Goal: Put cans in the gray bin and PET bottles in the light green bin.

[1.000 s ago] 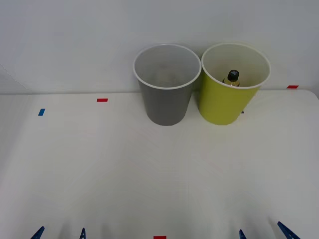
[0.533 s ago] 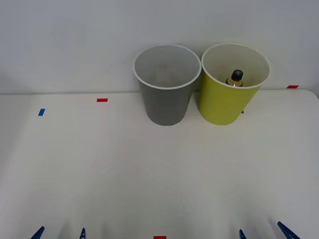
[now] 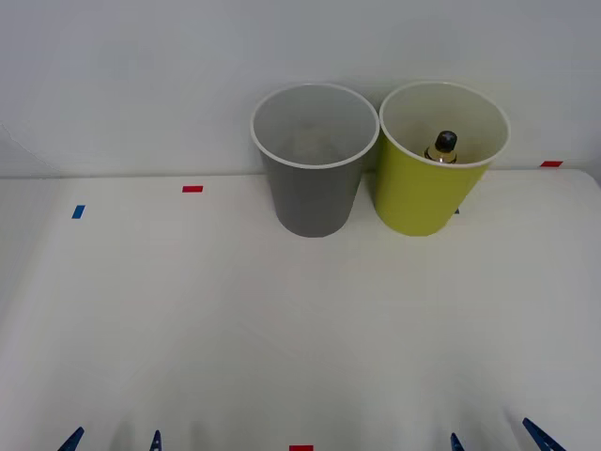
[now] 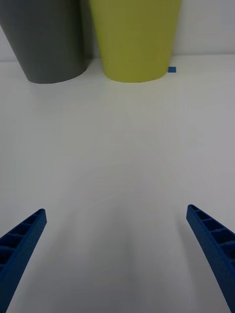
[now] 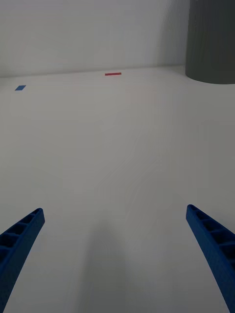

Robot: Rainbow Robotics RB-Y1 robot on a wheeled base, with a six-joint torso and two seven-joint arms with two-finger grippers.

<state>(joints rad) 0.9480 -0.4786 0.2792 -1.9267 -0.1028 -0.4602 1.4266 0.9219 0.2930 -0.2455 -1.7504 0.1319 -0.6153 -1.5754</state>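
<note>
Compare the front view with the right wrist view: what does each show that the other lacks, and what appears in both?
Front view alone: the bins' open tops, the PET bottle standing inside the light green bin, red tape marks, and the left gripper at the near edge. Right wrist view alone: a close look at the open right gripper and its ribbed fingers. Both: the gray bin, the light green bin and the white table.

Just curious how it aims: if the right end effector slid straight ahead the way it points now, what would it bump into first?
Probably the light green bin. The open right end effector faces it across bare table, the gray bin standing just beside that line.
</note>
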